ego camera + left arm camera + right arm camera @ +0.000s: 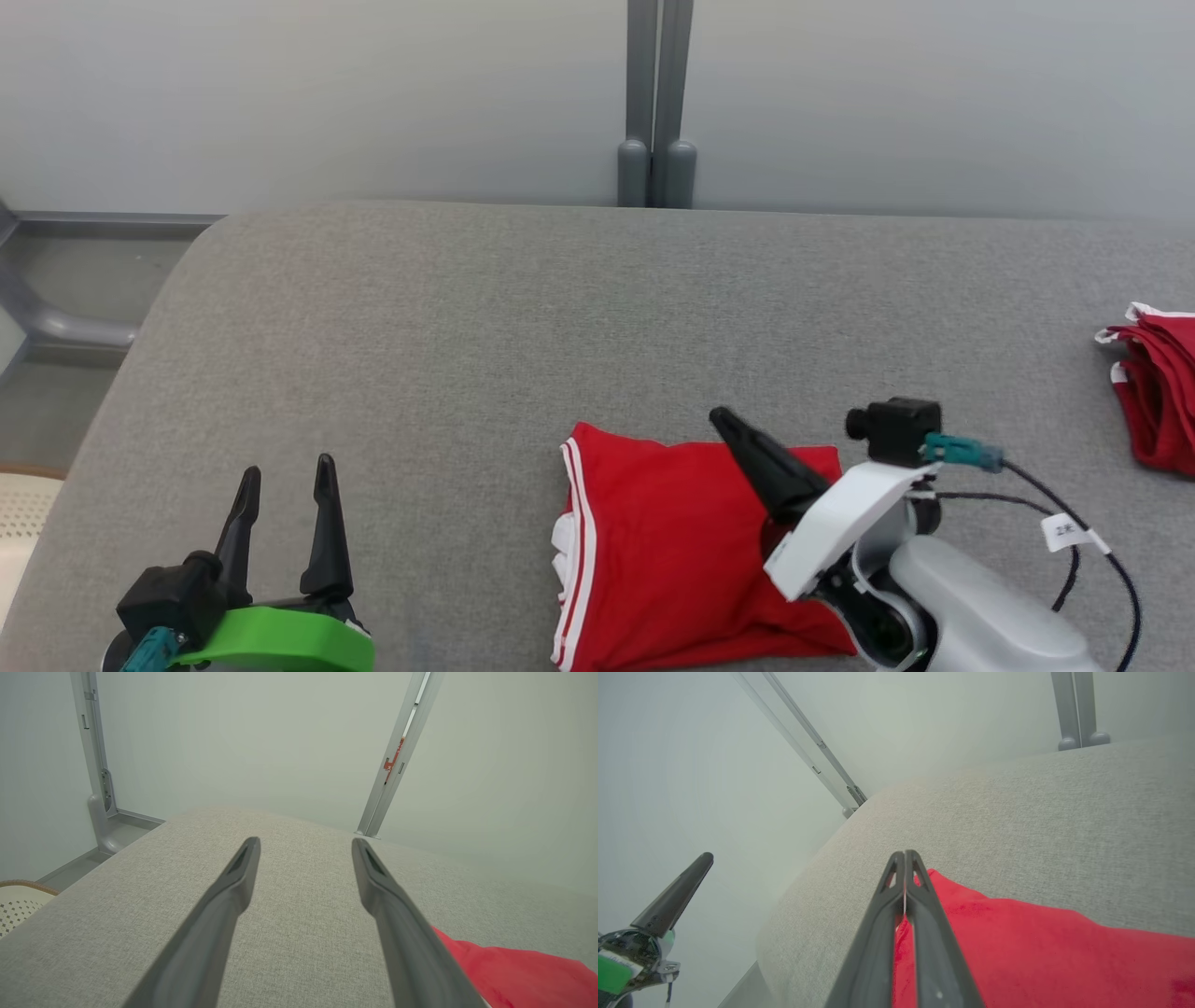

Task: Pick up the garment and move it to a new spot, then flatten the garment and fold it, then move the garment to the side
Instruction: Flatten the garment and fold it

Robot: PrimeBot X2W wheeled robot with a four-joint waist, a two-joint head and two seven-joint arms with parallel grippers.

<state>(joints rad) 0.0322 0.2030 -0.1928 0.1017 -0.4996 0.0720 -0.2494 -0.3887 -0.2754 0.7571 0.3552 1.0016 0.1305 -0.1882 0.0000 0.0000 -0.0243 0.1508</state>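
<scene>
The garment is red with white stripes along its left edge. It lies folded on the grey padded surface near the front, right of centre. My right gripper hovers over the garment's far right part, its fingers shut together and pointing up-left, and nothing shows pinched between them. In the right wrist view the shut gripper reaches just past the garment's corner. My left gripper stands open at the front left over bare surface. In the left wrist view the left gripper is empty, with the garment at the lower right.
A second bundle of red cloth lies at the surface's right edge. A grey post stands against the pale wall behind. The surface drops off at the left, where a white perforated basket sits below.
</scene>
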